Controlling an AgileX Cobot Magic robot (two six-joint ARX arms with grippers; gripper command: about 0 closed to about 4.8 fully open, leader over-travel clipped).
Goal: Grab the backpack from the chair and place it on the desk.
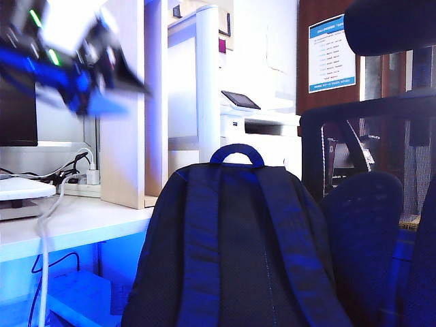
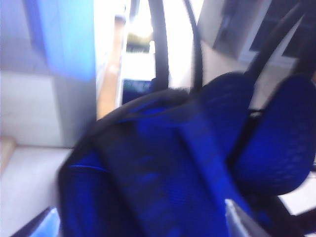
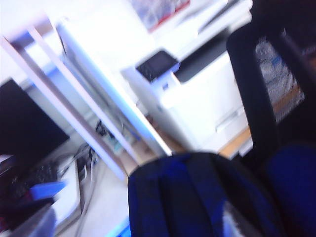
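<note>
Office corner, white desk (image 1: 82,225) running along left of exterior view, wood divider (image 1: 122,102) standing at its back edge, printer (image 1: 262,126) behind. Backpack (image 1: 231,245) sitting upright on chair (image 1: 368,204), straps facing camera, nothing gripping it. Left gripper (image 1: 102,68) hovering blurred above desk, jaws apart.

Left wrist view: backpack (image 2: 158,173) filling frame, leaning against chair cushion (image 2: 276,143).

Right wrist view: backpack (image 3: 197,197) showing below printer (image 3: 197,98); right gripper barely showing, spread unclear.

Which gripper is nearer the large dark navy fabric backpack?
Left. The left gripper hangs up-left of the backpack over the white desk, backpack filling its wrist view; the right gripper views it from farther back.
</note>
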